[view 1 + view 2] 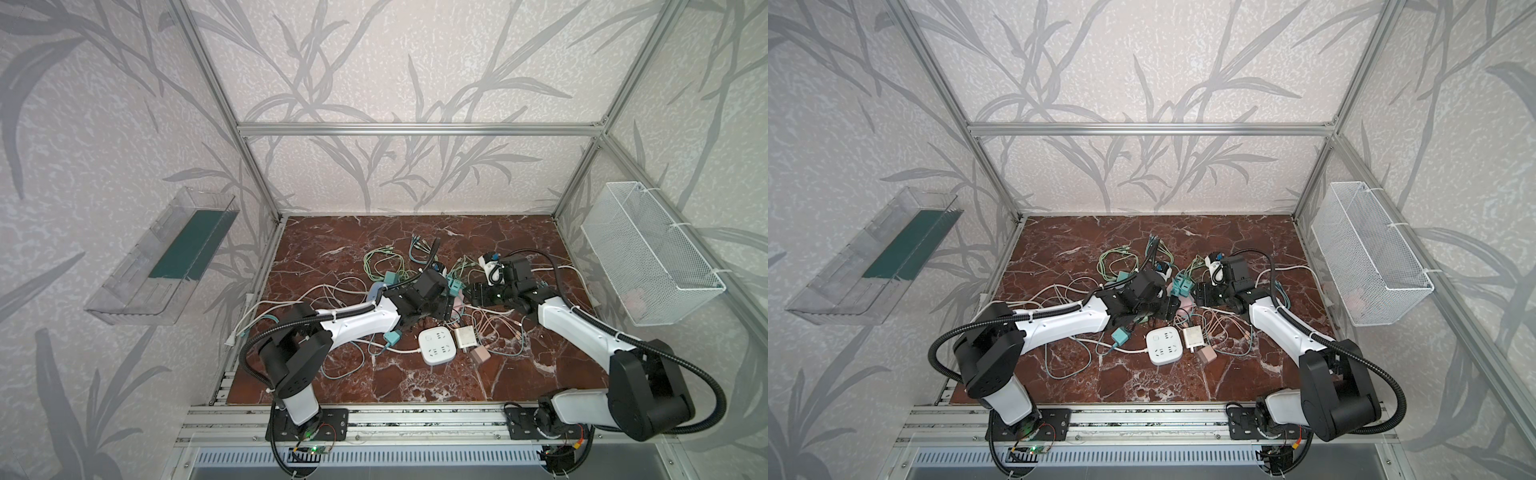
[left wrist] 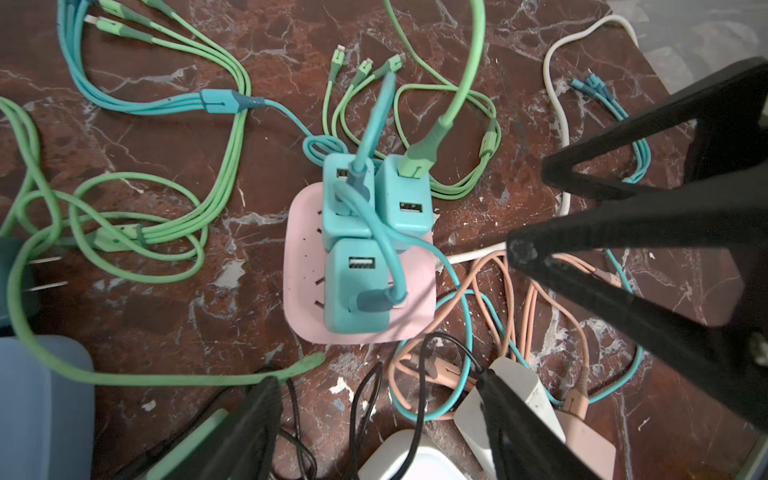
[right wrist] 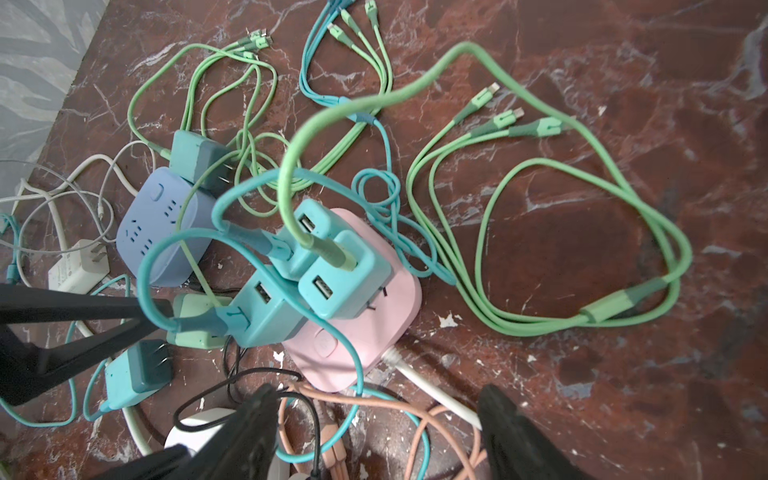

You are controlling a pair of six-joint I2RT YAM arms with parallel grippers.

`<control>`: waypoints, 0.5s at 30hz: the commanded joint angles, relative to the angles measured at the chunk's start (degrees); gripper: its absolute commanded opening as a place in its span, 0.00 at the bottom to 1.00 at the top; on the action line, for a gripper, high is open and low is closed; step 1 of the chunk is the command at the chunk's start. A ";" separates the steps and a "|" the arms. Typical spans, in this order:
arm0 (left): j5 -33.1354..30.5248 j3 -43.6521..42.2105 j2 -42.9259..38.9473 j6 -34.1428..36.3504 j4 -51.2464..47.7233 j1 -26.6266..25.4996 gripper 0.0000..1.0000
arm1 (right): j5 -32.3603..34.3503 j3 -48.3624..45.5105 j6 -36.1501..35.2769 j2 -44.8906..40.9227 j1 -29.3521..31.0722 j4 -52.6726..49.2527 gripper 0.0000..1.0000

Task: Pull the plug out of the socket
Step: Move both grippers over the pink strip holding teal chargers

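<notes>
- Both top views: my two arms lean in over a cable tangle mid-way across the red-brown marble tabletop (image 1: 374,382). My left tool (image 1: 446,307) and right tool (image 1: 471,293) sit close together over the pile. A white square power strip (image 1: 436,345) lies nearer the front edge, just in front of them.
- Left wrist view: the pink rounded-square socket block (image 2: 299,232) lies flat with three teal cube-shaped charger plugs (image 2: 357,286) standing in it, teal and green cables (image 2: 145,232) looping off them. My left tool (image 2: 380,399) hangs above with its jaws spread, nothing between them. The other arm's black fingers (image 2: 623,232) poke in beside the block, apart from it.
- Right wrist view: same pink block (image 3: 399,299), plugs (image 3: 345,282) seated. A blue power strip (image 3: 162,228) sits just beside it. My right tool (image 3: 378,415) is spread too, gripping nothing.
</notes>
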 commanded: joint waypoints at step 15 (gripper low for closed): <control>-4.07 11.15 9.71 1.53 -9.18 -0.11 0.59 | -8.05 -0.36 3.40 8.97 -0.65 6.53 0.59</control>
